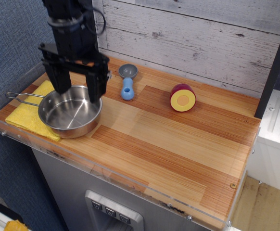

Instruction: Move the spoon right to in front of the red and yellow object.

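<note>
Near the worktop's back edge lies the spoon point(127, 82), likely light, stiff plastic; its thick blue handle suits gripping. The gripper point(76, 85) hangs wide open, empty, above the pan point(70, 113).

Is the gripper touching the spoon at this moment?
Apart. The single view shows the open gripper over the steel pan, with bare wood between its fingers and the spoon.
</note>
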